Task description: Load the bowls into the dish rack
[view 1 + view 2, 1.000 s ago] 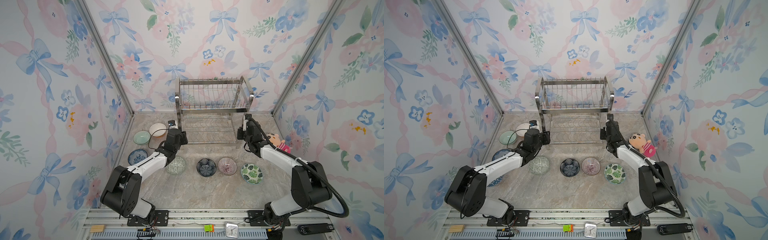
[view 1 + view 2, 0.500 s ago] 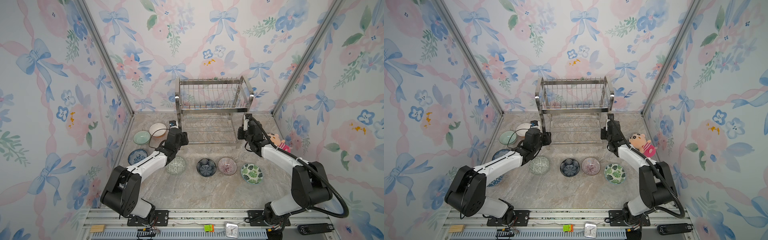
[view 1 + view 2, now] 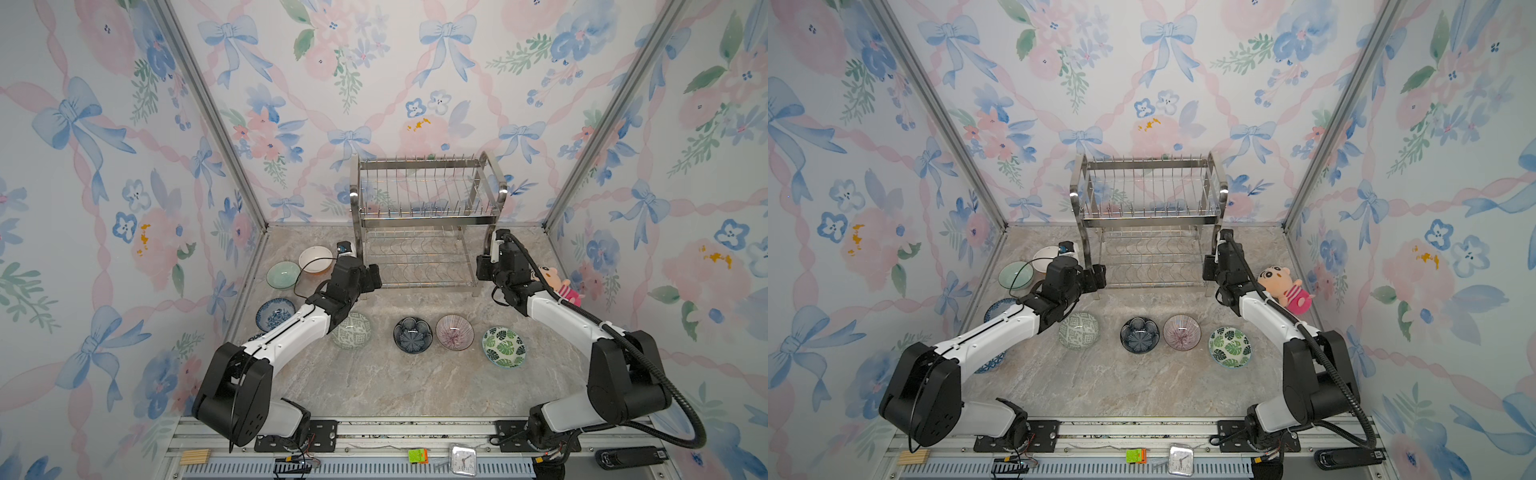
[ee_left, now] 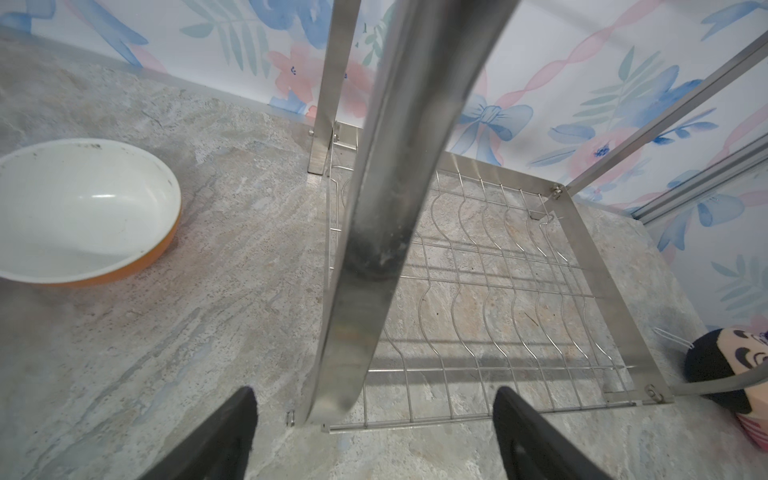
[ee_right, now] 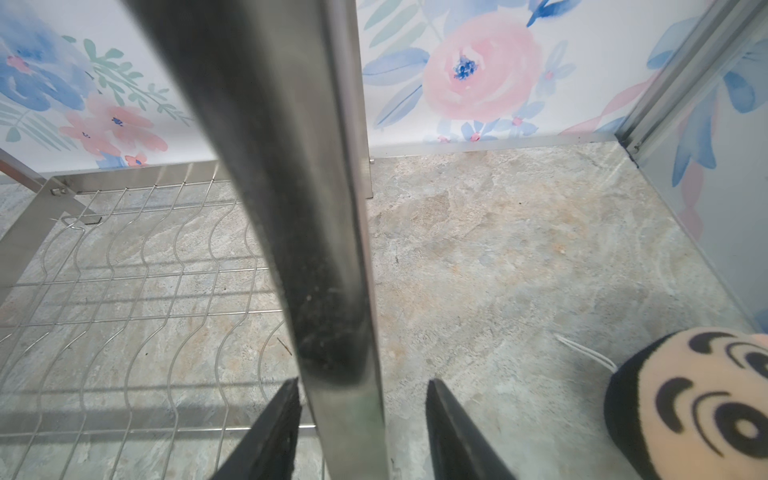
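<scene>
1. Looking at both top views, I find the rack [image 3: 424, 199] standing at the back wall with no bowl in it yet. The bowls are on the table [image 3: 395, 386]. Four stand in a row in front of the rack, from the green patterned bowl [image 3: 352, 330] to the leaf bowl [image 3: 503, 347], and others are at the left around the white bowl [image 3: 316, 259]. The left gripper [image 3: 374, 276] and the right gripper [image 3: 484, 266] are each at one front leg of the rack, and neither carries a bowl.
2. In the left wrist view, the left gripper [image 4: 374, 399] has its jaws wide, with the left leg [image 4: 374, 208] between them and a clear gap at each side. I judge I should pull straight back, so that no finger hooks the leg and drags the rack. The white bowl [image 4: 83, 212] lies near, apart from the leg, and I think it is the easiest first pick.
3. In the right wrist view, the right gripper [image 5: 361, 386] is only partly spread around the right leg [image 5: 299, 208], and one finger [image 5: 282, 415] is very near the metal. I would widen it before retreating, and mind the doll [image 5: 698, 407] close by.
</scene>
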`<state>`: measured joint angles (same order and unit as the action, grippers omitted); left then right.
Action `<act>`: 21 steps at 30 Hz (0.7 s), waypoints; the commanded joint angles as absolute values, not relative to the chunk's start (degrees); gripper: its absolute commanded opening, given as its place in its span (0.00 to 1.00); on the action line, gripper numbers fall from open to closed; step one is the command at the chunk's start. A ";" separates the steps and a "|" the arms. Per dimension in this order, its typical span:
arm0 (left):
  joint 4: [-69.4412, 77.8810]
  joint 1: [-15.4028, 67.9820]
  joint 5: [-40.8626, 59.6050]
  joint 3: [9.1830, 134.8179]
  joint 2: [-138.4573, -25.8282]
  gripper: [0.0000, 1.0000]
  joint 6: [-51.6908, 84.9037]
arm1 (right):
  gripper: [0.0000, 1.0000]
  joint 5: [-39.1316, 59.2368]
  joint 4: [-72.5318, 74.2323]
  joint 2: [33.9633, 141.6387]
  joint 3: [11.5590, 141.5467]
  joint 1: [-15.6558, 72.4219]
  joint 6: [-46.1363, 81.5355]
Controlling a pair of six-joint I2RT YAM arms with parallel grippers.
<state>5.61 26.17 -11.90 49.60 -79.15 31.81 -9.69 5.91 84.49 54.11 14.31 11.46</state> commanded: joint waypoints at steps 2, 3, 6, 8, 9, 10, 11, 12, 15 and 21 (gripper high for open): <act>1.84 26.04 -13.96 48.94 -76.50 0.98 31.72 | 0.67 -10.12 3.26 81.51 52.96 14.41 12.61; 0.79 26.00 -14.21 49.05 -76.30 0.98 31.65 | 0.72 -10.16 2.91 80.99 52.82 14.49 12.92; -2.21 25.88 -15.21 49.13 -75.06 0.98 31.74 | 0.89 -11.03 1.65 79.54 52.24 14.76 13.48; -3.94 25.71 -15.72 48.96 -74.04 0.98 32.19 | 0.97 -11.77 0.82 78.23 51.38 15.00 13.69; -4.81 25.61 -15.64 49.00 -73.57 0.98 32.17 | 0.96 -11.98 0.71 77.61 50.81 15.03 13.63; -5.82 25.52 -15.57 48.97 -72.95 0.98 32.30 | 0.96 -12.66 0.54 76.91 50.23 15.12 13.54; -6.92 25.43 -16.04 48.89 -72.27 0.98 32.59 | 0.96 -13.45 0.36 76.24 49.62 15.33 13.53; -7.73 25.38 -16.43 48.77 -71.61 0.98 32.82 | 0.97 -13.91 0.26 75.75 49.07 15.46 13.29; -9.20 24.36 -14.17 48.04 -69.10 0.98 32.16 | 0.97 -16.82 -1.74 74.37 48.78 16.19 12.83; -16.47 22.45 -12.98 48.63 -64.80 0.98 31.10 | 0.96 -21.13 -5.68 69.98 46.51 17.81 16.08</act>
